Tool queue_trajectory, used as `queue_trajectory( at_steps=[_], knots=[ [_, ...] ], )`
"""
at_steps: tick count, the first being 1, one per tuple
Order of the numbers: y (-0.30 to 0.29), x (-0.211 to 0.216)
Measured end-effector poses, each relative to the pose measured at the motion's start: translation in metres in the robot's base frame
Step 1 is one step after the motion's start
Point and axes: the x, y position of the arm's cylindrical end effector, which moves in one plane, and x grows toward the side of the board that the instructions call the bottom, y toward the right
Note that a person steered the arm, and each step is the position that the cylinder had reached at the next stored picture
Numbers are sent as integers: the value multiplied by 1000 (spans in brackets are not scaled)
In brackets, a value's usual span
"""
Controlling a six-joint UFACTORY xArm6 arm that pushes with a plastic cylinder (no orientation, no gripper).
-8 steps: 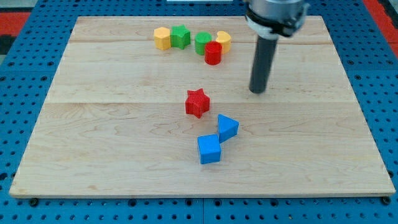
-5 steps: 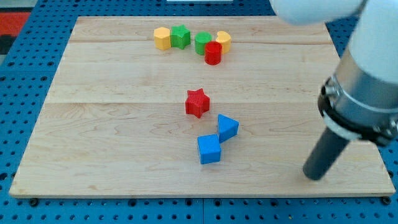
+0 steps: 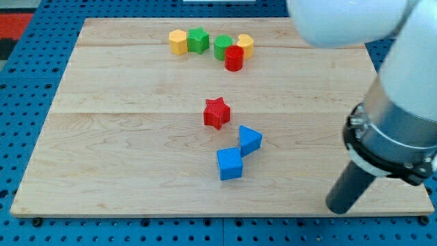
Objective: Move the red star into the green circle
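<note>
We've only got one camera here, so no overlap with a second view. It sits above the bottom edge of the table [image 3: 123,164], looking down at a slant toward the far edge at the frame's top. It's near enough that the wooden top nearly fills the frame, with blue pegboard [image 3: 20,123] showing around it.

Pale wooden board [image 3: 136,82] (visible grain), matt red star [image 3: 216,113].
</note>
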Motion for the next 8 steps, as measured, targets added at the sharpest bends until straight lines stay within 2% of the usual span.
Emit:
queue_trajectory(
  at_steps=[1,3,7,8],
  knots=[
    [-16,-27],
    [-94,-75],
    [-190,-190],
    [-205,-185]
  ],
)
